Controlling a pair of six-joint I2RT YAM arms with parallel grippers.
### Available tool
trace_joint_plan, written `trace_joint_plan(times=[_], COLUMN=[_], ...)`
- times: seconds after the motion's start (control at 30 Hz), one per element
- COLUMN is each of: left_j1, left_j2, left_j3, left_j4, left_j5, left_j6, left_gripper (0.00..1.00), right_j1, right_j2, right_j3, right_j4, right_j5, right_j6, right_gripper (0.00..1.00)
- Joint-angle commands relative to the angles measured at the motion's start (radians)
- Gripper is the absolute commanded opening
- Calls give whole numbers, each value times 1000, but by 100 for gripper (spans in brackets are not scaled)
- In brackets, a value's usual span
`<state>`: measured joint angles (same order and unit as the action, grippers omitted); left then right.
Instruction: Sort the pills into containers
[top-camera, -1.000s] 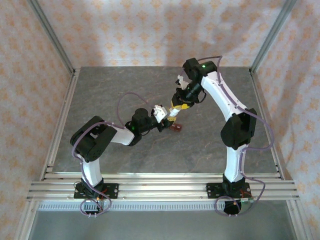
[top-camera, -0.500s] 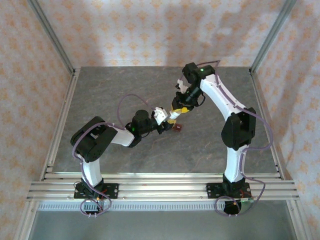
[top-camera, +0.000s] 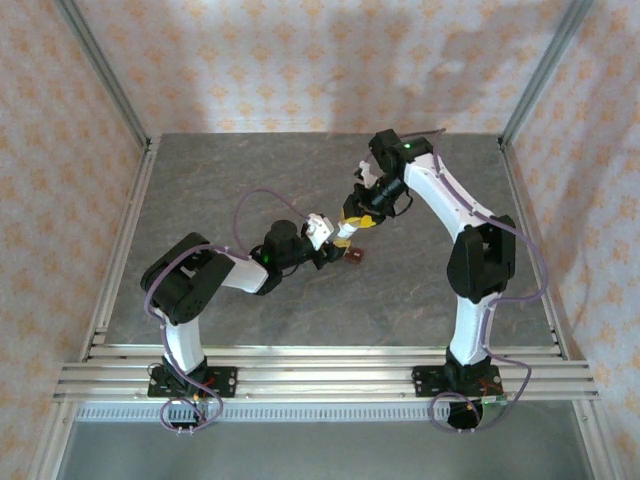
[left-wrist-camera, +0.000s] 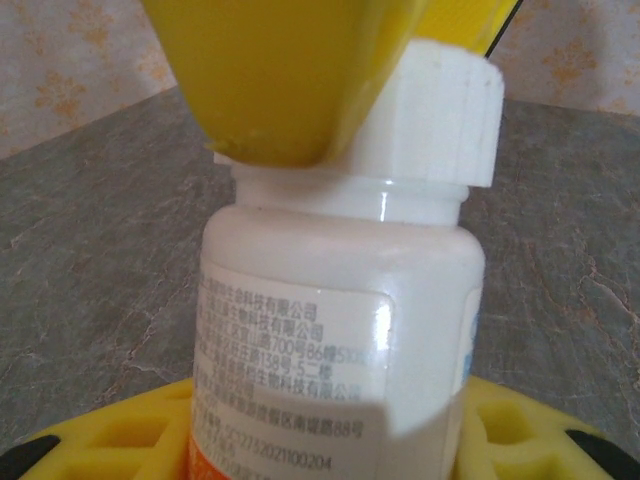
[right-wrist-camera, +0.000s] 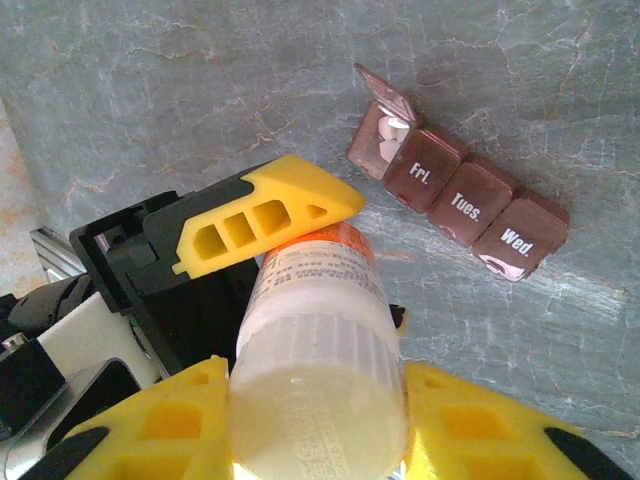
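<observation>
From where I stand, the left gripper (top-camera: 334, 245) reaches in over the middle of the grey table (top-camera: 200, 200). Its yellow fingers (left-wrist-camera: 130, 430) are closed partway around the body of a white bottle (left-wrist-camera: 340, 330), one on each side of the label. The bottle is held off the table with its ribbed cap (left-wrist-camera: 445, 110) pointing away from that wrist, up toward the other arm.

Just right of the left gripper's tip, the containers (top-camera: 352, 256) lie flat on the table, apart from both grippers. From the right wrist the strip (right-wrist-camera: 455, 190) has its long axis running from upper left to lower right. The upper-left compartment's lid is tipped open, with pale pills (right-wrist-camera: 392, 131) inside. The next three are shut and read "Fri.", "Tues." and "Wed."

Furthest right, the right gripper (top-camera: 358, 215) comes down from the far side, its jaws squeezed tight on the cap.
</observation>
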<state>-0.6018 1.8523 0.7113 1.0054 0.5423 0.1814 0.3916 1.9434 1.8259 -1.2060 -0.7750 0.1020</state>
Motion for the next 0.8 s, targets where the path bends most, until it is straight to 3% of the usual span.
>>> trace_joint_plan(times=[0.0, 0.3, 0.77], left_j1=[-15, -16, -23], left_j2=[-73, -87, -99], left_j3=[33, 37, 68], left_j4=[138, 150, 29], left_j5=[3, 12, 23], left_j6=[-18, -39, 31], left_gripper=[0, 0, 0], right_j1=[8, -5, 17], right_j2=[-24, -25, -3], right_j3=[-6, -45, -18], right_j4=[15, 65, 37], right_j5=[-34, -79, -10], right_j6=[27, 73, 105], right_gripper=[25, 24, 29])
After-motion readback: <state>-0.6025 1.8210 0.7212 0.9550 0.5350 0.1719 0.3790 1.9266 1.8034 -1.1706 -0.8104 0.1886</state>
